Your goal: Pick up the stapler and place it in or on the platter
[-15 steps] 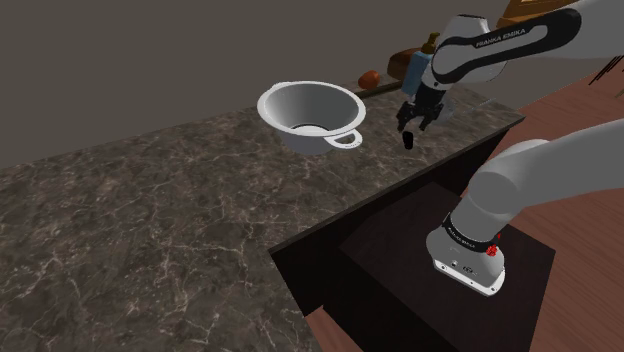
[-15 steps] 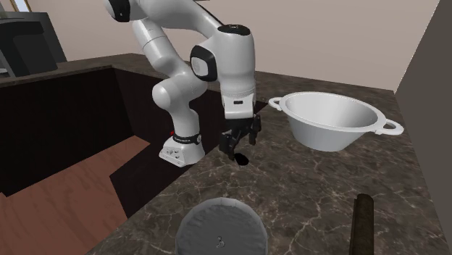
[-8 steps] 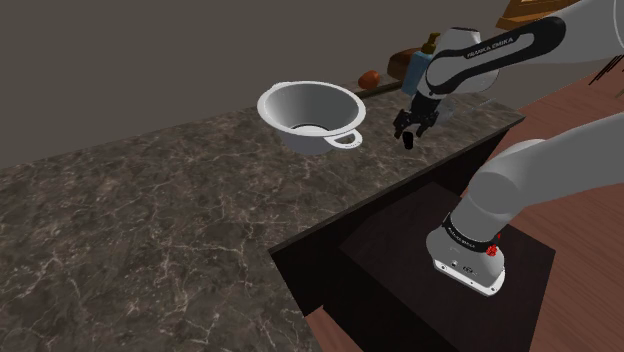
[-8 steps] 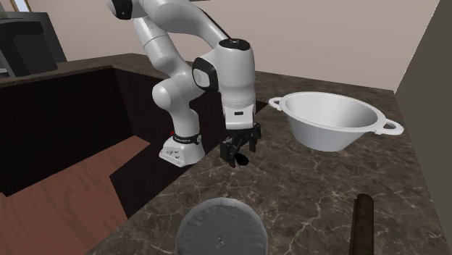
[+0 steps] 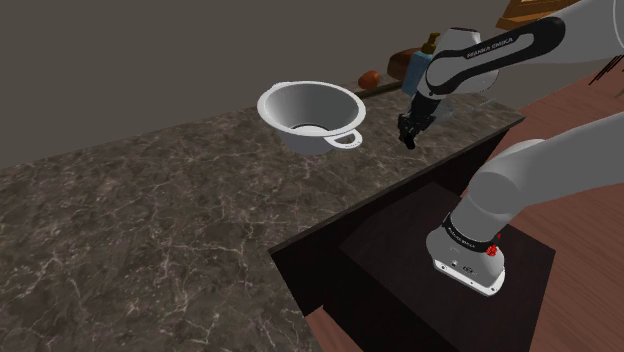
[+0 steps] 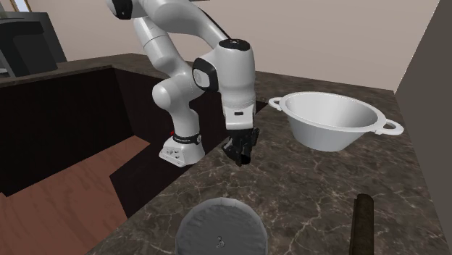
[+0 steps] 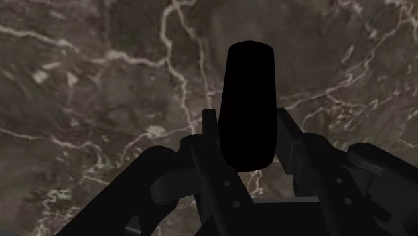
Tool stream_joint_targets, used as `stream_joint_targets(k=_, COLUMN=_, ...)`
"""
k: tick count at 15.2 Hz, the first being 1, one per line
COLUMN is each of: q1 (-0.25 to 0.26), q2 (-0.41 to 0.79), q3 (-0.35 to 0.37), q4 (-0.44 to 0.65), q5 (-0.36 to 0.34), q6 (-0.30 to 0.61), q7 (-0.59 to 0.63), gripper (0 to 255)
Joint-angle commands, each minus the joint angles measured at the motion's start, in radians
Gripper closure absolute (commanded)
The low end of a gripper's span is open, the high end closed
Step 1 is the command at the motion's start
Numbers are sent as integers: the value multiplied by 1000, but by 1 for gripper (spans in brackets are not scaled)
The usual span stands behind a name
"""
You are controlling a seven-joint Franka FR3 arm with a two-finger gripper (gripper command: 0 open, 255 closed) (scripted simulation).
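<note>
The hand (image 6: 241, 148) is seen low over the dark marbled counter (image 6: 304, 195), near the counter's edge at the middle of the second exterior view, and it is pointed straight down. Its fingers are drawn in close and pressed against the black stapler (image 7: 249, 94), one on each long side. In the wrist view the stapler's rounded end is seen jutting out past the fingertips. The narrow width is judged to have been chosen because a small opening suffices there. Whether the stapler is clear of the counter cannot be told.

A grey round platter (image 6: 221, 230) is found at the lower middle of the second exterior view, well apart from the hand. A white two-handled bowl (image 6: 326, 136) is set at the right. A straight lift is called for next, then a carry across to the platter. A swing of the overhanging end is to be watched for.
</note>
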Motion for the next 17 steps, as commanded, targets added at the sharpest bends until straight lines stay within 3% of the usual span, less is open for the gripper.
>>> stream_joint_targets(k=1, q1=0, q2=0, q3=0, q4=0, q5=0, q6=0, q7=0, gripper=255)
stream_joint_targets(k=7, q1=0, q2=0, q3=0, q4=0, q5=0, q6=0, q7=0, gripper=255)
stream_joint_targets(k=17, q1=-7, q2=-94, q3=35, q4=82, q5=5, q6=-175, q7=21, gripper=255)
